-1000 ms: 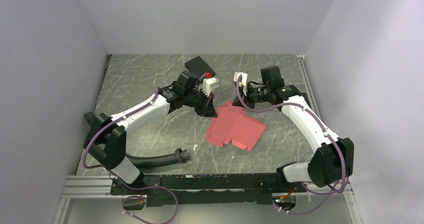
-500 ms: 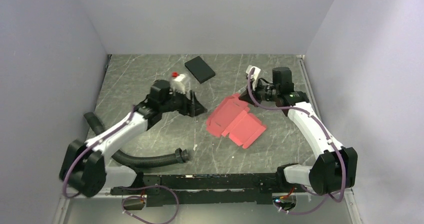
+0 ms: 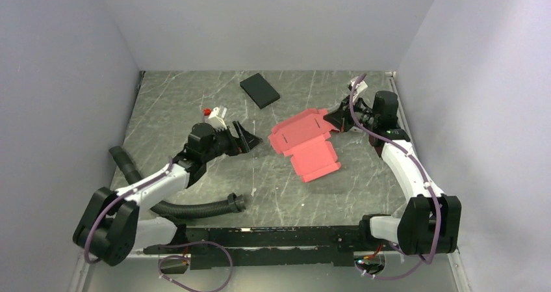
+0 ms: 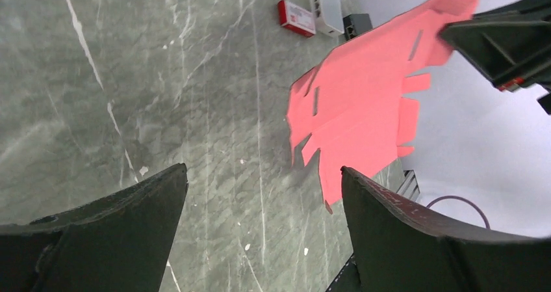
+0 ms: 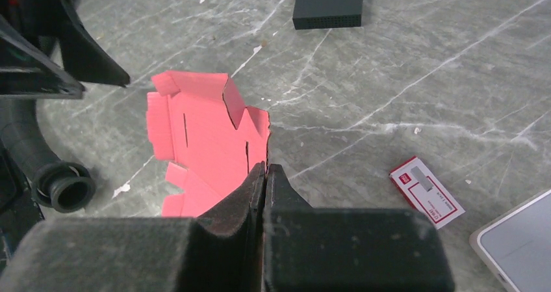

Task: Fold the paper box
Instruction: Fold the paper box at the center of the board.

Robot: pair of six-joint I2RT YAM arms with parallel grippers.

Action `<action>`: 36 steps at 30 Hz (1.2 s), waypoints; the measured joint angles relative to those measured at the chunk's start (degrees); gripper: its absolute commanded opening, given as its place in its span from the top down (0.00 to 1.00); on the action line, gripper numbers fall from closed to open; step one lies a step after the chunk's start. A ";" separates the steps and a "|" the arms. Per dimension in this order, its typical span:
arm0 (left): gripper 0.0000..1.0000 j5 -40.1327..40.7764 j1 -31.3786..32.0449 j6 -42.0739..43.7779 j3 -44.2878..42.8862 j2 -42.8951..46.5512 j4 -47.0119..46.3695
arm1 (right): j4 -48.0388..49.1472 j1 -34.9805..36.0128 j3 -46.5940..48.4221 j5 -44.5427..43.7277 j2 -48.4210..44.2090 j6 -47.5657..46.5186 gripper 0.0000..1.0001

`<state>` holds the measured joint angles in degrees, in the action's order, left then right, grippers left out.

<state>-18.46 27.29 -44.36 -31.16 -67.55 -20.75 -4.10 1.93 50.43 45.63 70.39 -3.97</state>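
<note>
The paper box [image 3: 304, 141] is a flat pinkish-red die-cut sheet with flaps, right of the table's middle. My right gripper [image 3: 334, 119] is shut on its far right edge and holds that edge raised, so the sheet tilts. In the right wrist view the jaws [image 5: 266, 170] pinch the sheet [image 5: 201, 136] at a flap. My left gripper [image 3: 245, 136] stands open to the left of the sheet, apart from it. Between its fingers [image 4: 263, 170] the left wrist view shows only bare table, with the sheet [image 4: 364, 103] beyond them.
A black flat box [image 3: 260, 90] lies at the back of the table. A black ribbed hose [image 3: 195, 207] lies near the front left. A small red-and-white carton [image 5: 427, 191] and a white device [image 5: 520, 240] lie at the right side. Grey walls enclose the table.
My left gripper has opened, let go of the sheet and drawn back to the left. My right arm has swung right and back, dragging the sheet along and turning it.
</note>
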 measured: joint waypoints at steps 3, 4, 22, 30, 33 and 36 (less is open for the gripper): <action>0.21 0.00 0.02 -3.06 -0.09 -4.92 -2.16 | 1.81 -0.39 -0.68 0.09 0.00 2.49 1.00; 0.23 -0.31 0.00 -3.72 -0.09 -6.36 -2.99 | 2.32 -0.42 -0.74 0.11 0.00 3.15 1.00; 0.47 -6.93 1.99 -11.50 -3.19 -18.56 -18.38 | 5.68 -0.42 -1.46 -0.09 0.00 5.68 1.00; 0.97 -6.71 3.19 -10.67 -7.76 -20.94 -15.76 | 6.60 -0.42 -2.40 -0.07 0.00 6.21 1.00; 1.00 -5.95 3.50 -9.33 -9.49 -21.75 -13.05 | 7.13 -0.48 -2.43 -0.09 0.00 6.25 1.00; 1.00 -4.61 3.61 -7.54 -11.17 -21.81 -8.50 | 7.15 -0.79 -2.43 0.15 0.00 6.01 0.94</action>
<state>-23.07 30.89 -51.90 -42.33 -89.36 -29.26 3.05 1.15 48.01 45.78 70.39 2.04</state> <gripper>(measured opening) 0.011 0.019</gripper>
